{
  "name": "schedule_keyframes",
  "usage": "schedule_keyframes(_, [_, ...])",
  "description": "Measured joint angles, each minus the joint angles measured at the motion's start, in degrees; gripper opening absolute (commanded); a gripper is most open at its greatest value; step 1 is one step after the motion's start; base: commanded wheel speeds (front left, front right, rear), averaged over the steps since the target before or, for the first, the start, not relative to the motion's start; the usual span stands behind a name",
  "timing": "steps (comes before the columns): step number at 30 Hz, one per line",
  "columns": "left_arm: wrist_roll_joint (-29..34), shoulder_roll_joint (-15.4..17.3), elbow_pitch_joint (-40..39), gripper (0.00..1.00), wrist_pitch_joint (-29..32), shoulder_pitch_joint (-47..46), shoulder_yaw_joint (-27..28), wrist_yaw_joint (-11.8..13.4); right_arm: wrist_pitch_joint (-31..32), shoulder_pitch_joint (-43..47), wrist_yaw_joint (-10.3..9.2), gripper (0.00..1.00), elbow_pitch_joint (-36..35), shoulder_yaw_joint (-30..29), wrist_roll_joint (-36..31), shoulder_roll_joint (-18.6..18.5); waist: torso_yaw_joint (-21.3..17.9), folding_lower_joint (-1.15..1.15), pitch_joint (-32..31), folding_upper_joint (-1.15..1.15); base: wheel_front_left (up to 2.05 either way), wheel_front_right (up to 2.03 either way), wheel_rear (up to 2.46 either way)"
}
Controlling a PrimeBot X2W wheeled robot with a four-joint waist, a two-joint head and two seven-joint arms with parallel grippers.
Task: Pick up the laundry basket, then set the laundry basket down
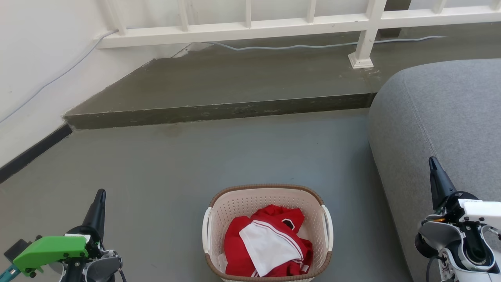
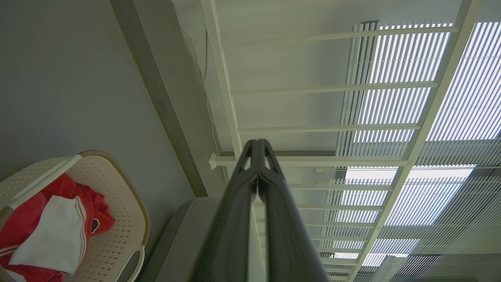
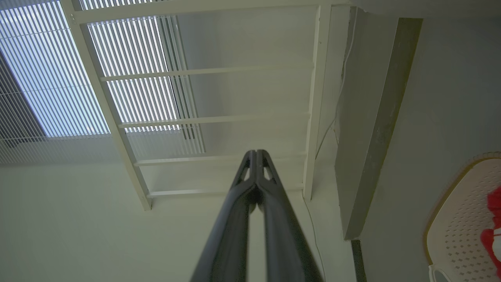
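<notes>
Sitting on the grey floor between the two arms, the laundry basket holds a red and white garment. Its right side is near the grey sofa but apart from it. Open floor runs ahead to a low step under a white railing. The left gripper and right gripper hang well apart from the basket, jaws pressed together on nothing.

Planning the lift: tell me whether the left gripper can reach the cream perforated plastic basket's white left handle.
Probably yes: bare grey floor lies between the left gripper and the white handle of the cream perforated basket; the gripper is shut, though.
</notes>
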Motion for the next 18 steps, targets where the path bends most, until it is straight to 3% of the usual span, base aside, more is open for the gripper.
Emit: schedule_keyframes(18, [0.07,0.00,0.00,0.00,0.00,0.00,0.03,0.00,0.08,0.00,0.00,0.00,0.00,-0.05,-0.13,0.03,0.00,0.00,0.00,0.00,0.00,0.00,0.00])
